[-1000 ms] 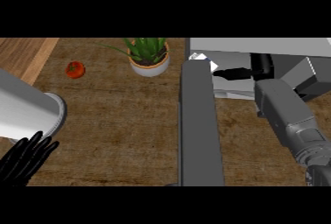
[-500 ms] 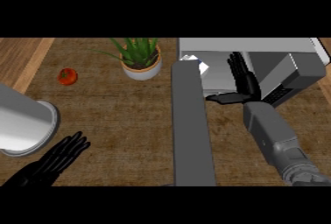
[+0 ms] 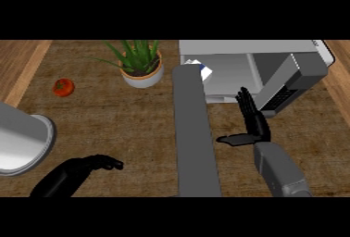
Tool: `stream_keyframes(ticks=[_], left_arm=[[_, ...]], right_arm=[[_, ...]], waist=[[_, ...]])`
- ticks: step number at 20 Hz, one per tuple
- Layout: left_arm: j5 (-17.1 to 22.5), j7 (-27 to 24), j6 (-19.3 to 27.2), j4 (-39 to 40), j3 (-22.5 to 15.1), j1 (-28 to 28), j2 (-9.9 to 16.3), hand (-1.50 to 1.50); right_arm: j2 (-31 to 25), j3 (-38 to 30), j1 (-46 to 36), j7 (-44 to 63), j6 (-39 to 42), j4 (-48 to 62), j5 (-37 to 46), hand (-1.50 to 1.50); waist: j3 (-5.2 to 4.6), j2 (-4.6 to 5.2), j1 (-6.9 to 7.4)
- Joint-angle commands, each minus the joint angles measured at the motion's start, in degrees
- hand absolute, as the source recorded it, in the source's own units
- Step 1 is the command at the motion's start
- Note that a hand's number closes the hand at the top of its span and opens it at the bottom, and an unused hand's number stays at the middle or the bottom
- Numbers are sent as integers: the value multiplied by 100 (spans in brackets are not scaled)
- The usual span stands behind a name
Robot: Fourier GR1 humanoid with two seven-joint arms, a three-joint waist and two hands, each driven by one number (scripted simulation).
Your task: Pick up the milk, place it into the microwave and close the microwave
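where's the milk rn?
In the head view the milk sits inside the microwave, at the left of its cavity, just behind the open door and right of the potted plant.

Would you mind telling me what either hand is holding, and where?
Nothing is held: the right hand is open beside the microwave door; the left hand curls empty.

Right hand (image 3: 252,125) flat, fingers straight; left hand (image 3: 82,167) curled
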Motion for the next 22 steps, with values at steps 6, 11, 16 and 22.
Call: stream_keyframes(ticks=[6,11,16,22], left_arm=[[-1116,-483,795,871,-799,-663,-16,150],[-1600,-904,755,1399,-853,-1025,76,150],[-2085,-1343,1238,2075,-1362,-1376,-16,150],[-2054,-1723,2519,2714,-2444,-1773,-16,150]], right_arm=[[-169,329,1643,-324,171,-1074,14,-150],[-545,290,2741,-430,755,-1941,-277,-150],[-560,356,3608,-153,1123,-3206,-679,-150],[-564,687,4916,-184,1721,-4593,-1066,-150]], waist=[[-13,-16,-150],[-17,-3,-168],[-23,17,-169],[-13,46,-142]])
